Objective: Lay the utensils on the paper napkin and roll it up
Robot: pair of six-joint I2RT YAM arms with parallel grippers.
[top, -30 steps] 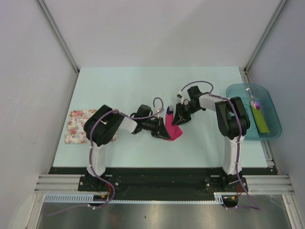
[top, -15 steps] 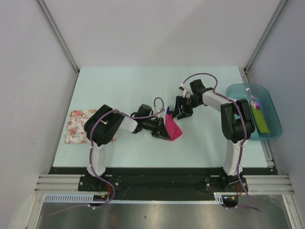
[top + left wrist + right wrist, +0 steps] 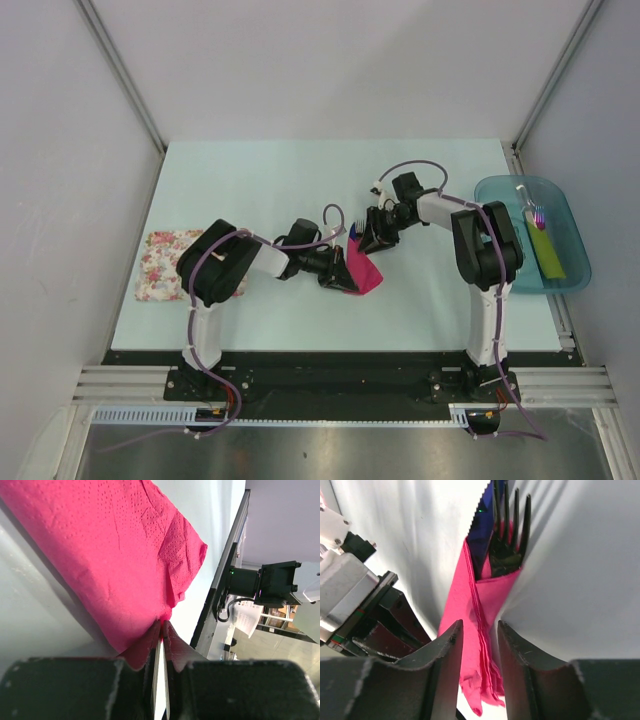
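The magenta paper napkin (image 3: 363,271) lies folded over the utensils at the table's middle. It fills the upper left of the left wrist view (image 3: 115,555). My left gripper (image 3: 338,277) is shut on the napkin's near edge (image 3: 162,626). In the right wrist view, the black fork (image 3: 508,540) and the dark blue piece (image 3: 481,535) stick out of the napkin's far end (image 3: 472,625). The fork tines show in the top view (image 3: 358,229). My right gripper (image 3: 372,238) is open just above the napkin's far end, and the folded edge runs between its fingers (image 3: 450,660).
A teal tray (image 3: 500,190) at the right edge holds some cutlery and a yellow-green strip (image 3: 546,252). A floral cloth (image 3: 165,262) lies at the left, partly under the left arm. The left gripper's body (image 3: 365,610) sits close beside the right fingers.
The right gripper stayed by the napkin's far end and shifted only a little. The left gripper and the napkin have stayed put.
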